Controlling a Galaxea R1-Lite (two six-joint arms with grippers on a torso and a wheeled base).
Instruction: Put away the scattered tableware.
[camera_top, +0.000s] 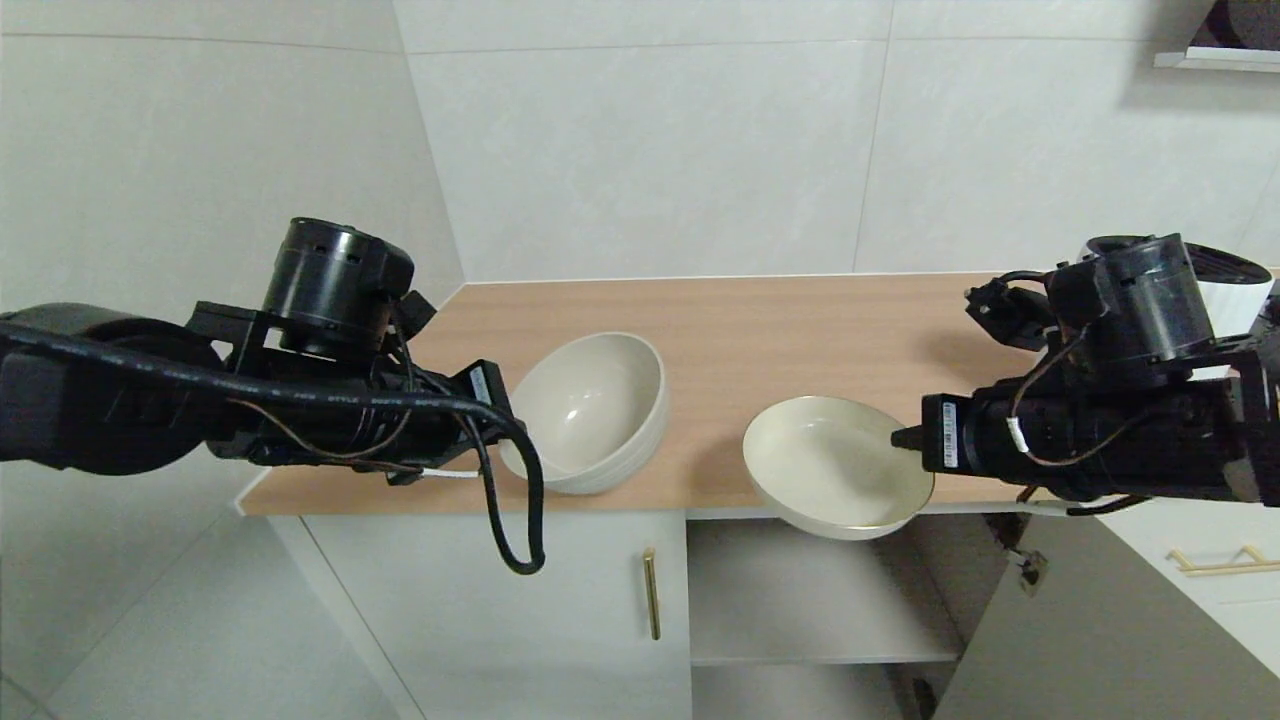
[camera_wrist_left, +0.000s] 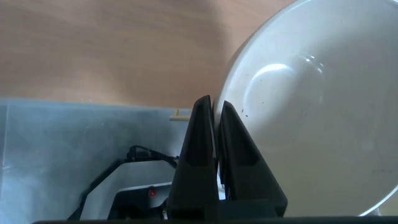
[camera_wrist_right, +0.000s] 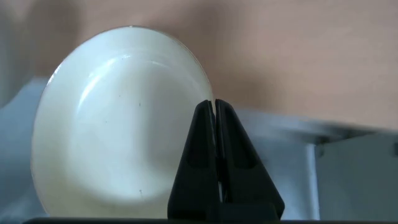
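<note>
- The left end effector (camera_top: 506, 424) comes in from the left, level with the near left part of the wooden worktop (camera_top: 760, 330); it is clenched on the rim of a deep off-white bowl (camera_top: 592, 410)
- In the left wrist view the two dark fingers (camera_wrist_left: 200, 146) stand pressed close together with the deep bowl's rim pinched between them, the glossy inside of the bowl (camera_wrist_left: 311, 112) lying just beside them
- The deep bowl sits over the near left part of the worktop, tipped so that its opening faces up and somewhat to the left; whether its base touches the wood I cannot tell
- Below the worktop's near edge a closed white cabinet door (camera_top: 500, 620) carries an upright gold handle (camera_top: 650, 592)
- Right of that door an open compartment shows a white shelf (camera_top: 810, 600)
- A shallow cream bowl (camera_top: 835, 465) is well apart from the deep bowl, to its right; it hangs partly past the worktop's near edge, above the open compartment, slightly tilted
- The right end effector (camera_top: 903, 437) reaches in from the right and is clenched on the shallow bowl's right rim
- In the right wrist view its fingers (camera_wrist_right: 202, 143) are closed tight on the rim, the shallow bowl (camera_wrist_right: 118, 118) spreading away from them
</note>
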